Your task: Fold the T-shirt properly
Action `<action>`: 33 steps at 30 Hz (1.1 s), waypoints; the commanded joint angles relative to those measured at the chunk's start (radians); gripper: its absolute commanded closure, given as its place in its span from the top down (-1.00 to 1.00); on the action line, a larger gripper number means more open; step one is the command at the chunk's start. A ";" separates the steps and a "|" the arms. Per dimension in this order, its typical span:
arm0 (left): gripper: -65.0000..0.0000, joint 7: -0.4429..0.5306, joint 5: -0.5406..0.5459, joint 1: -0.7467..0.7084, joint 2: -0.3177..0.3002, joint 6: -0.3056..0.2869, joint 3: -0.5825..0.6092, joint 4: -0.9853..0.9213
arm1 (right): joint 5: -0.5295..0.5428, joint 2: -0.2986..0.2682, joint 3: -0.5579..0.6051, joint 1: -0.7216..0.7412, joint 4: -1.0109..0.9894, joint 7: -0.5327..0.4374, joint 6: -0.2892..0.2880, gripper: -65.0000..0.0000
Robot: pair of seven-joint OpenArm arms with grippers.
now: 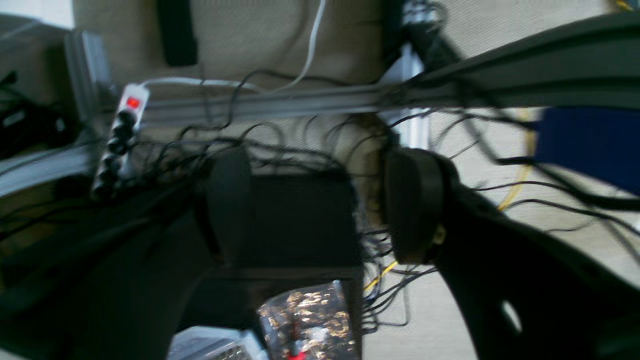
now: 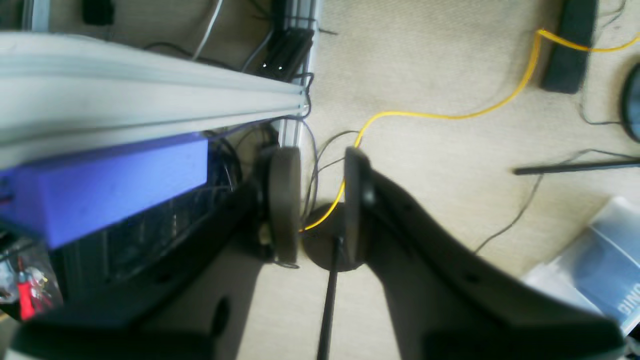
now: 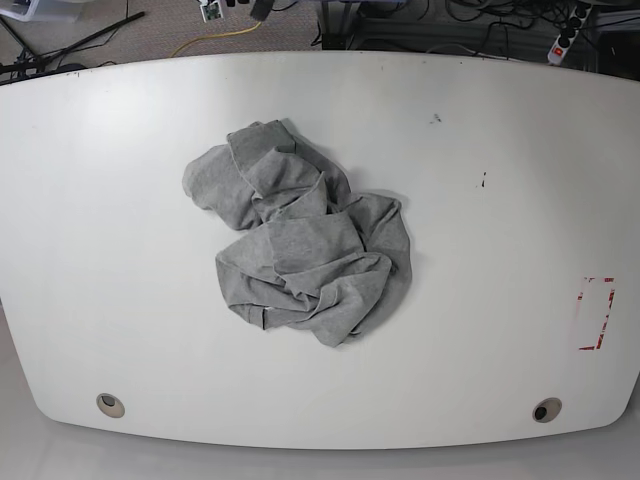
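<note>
on the white table (image 3: 500, 130) the t-shirt (image 3: 300, 240) lies crumpled; left end effector (image 1: 320, 205) and right end effector (image 2: 315, 200) both released, empty.

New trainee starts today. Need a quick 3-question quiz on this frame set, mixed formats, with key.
1. True or false: the T-shirt lies flat and spread out on the white table.
2. Multiple choice: in the base view, the red-marked rectangle sits A) near the table's right edge, B) beside the shirt, C) at the far left.
3. Short answer: which gripper stands wider open, and does either hold anything?

Key
1. False: it is a crumpled heap.
2. A.
3. The left gripper is wider than the right gripper; both are empty, hanging over the floor and cables, off the table.
</note>
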State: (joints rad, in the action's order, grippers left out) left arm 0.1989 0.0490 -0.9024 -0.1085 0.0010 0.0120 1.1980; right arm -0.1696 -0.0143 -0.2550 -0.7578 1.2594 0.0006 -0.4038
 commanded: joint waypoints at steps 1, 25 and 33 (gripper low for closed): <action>0.21 0.009 0.002 -0.063 -0.024 0.007 -0.028 0.069 | 0.014 0.003 -0.004 -0.053 0.076 -0.011 -0.004 -0.58; 0.21 0.010 0.004 -0.389 -0.027 0.007 -0.149 0.649 | 0.223 0.015 -0.011 -0.431 0.690 -0.006 -0.004 -0.58; 0.30 0.009 0.005 -0.407 -0.026 0.007 -0.148 0.759 | 0.377 -0.074 -0.043 -0.391 0.727 -0.006 -0.004 -0.58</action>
State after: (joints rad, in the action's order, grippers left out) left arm 0.1925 0.0525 -1.2846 -0.1364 0.0040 -0.1352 1.9297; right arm 0.1665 -0.0677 -0.2974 -1.1538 1.9675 0.0132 -0.3927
